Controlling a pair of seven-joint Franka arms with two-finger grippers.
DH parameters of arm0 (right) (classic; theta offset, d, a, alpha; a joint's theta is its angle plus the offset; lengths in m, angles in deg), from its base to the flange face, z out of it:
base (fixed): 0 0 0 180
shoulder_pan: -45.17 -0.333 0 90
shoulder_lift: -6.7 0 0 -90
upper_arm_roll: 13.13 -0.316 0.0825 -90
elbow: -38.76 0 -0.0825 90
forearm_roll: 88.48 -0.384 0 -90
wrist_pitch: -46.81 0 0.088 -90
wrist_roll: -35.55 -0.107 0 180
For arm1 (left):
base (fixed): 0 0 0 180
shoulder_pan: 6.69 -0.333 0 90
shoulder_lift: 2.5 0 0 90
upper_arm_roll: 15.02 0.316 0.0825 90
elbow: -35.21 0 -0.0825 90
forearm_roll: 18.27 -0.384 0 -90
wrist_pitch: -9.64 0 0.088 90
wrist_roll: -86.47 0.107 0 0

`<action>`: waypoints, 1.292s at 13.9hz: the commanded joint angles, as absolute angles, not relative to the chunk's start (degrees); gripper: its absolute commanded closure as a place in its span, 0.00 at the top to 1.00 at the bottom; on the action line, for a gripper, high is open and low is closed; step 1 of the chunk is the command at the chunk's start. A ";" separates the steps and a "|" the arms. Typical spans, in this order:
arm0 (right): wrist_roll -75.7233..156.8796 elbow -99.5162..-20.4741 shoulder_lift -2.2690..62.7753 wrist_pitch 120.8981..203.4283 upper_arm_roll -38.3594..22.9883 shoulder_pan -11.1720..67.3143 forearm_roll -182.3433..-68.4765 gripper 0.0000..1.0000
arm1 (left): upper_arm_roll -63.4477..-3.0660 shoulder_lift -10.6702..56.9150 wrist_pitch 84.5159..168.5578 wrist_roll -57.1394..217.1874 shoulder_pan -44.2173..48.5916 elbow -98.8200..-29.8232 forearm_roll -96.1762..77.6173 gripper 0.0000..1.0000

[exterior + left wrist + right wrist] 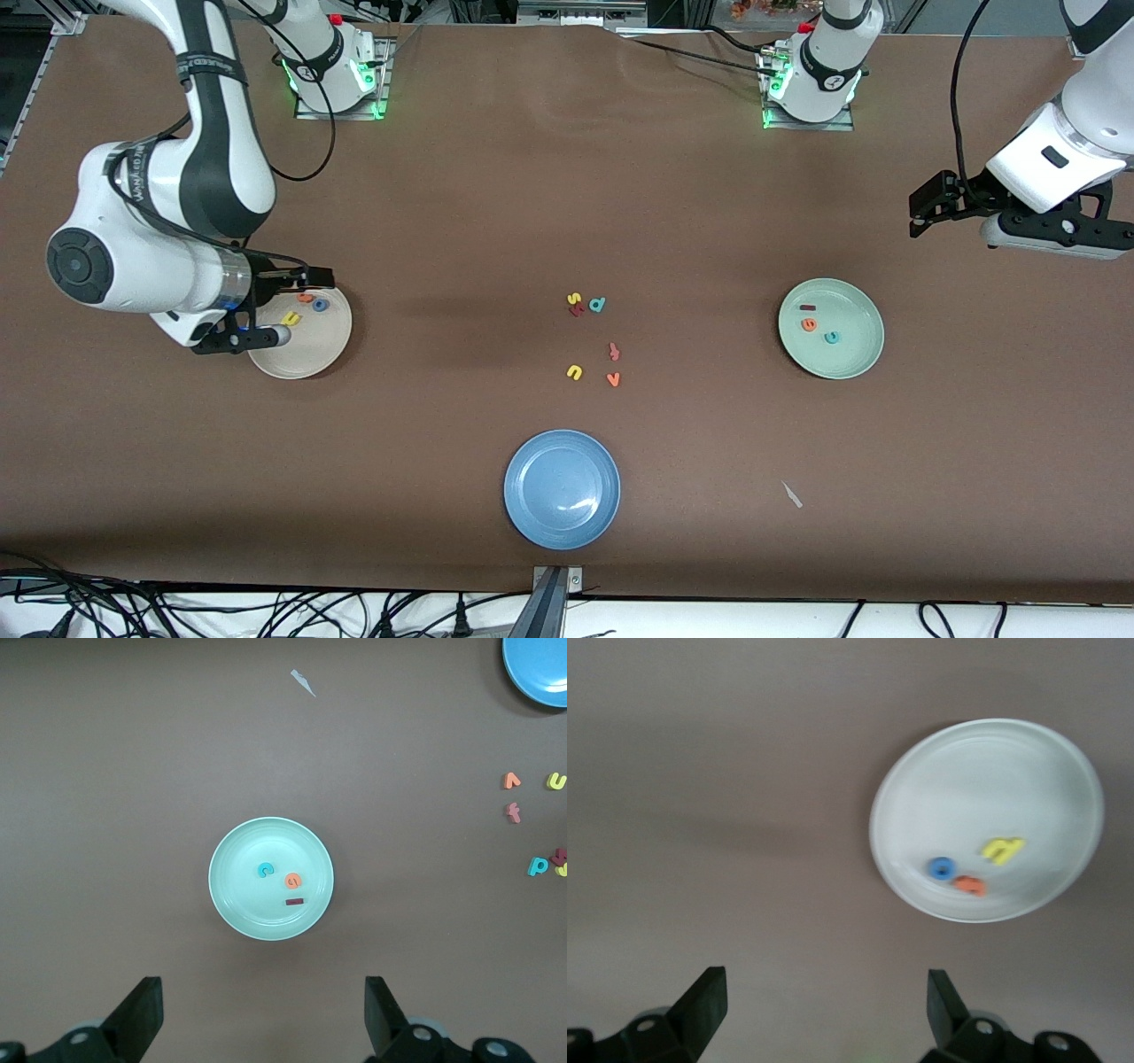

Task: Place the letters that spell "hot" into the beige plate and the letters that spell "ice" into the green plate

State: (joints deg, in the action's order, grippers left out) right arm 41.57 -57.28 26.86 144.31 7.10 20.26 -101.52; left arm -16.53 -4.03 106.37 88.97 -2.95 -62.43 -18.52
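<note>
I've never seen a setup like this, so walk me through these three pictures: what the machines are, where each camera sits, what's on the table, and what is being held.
Two white robot arms stand at a brown table. The big picture looks down from a high camera facing them; the other two come from cameras on each arm's wrist.

The right gripper hangs open over the beige plate, which holds a yellow h, blue o and orange t. The left gripper waits, open, at its end of the table. The green plate holds a maroon i, orange e and teal c.

Spare letters lie mid-table, with a blue plate nearer the camera. Nothing is held.
</note>
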 commanded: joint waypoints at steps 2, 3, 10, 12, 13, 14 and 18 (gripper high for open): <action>41.17 -59.31 16.84 144.28 -3.99 32.32 -94.63 1.00 | -16.43 -3.20 105.44 88.85 -2.82 -60.67 -17.57 1.00; 41.26 -59.76 13.85 144.10 -3.99 33.03 -93.15 1.00 | -16.51 -3.20 105.44 88.85 -2.91 -60.67 -17.57 1.00; 41.00 -59.76 3.45 140.15 -3.91 36.29 -89.44 1.00 | -16.43 -3.20 105.35 89.11 -3.08 -60.67 -17.48 1.00; 41.08 -59.15 3.97 139.01 -3.64 36.21 -89.27 1.00 | -16.43 -3.20 105.18 89.11 -3.08 -60.76 -17.48 1.00; 40.91 -58.28 4.67 136.74 -3.56 35.94 -89.44 1.00 | -16.43 -3.20 104.57 89.11 -3.08 -60.76 -17.48 1.00; 40.82 -57.14 5.55 135.50 -3.38 36.11 -89.88 1.00 | -16.43 -3.20 104.47 89.11 -3.08 -60.76 -17.48 1.00; 38.54 -57.04 5.73 133.30 -3.64 35.77 -89.36 1.00 | -16.43 -3.20 104.47 89.02 -3.00 -60.76 -17.48 1.00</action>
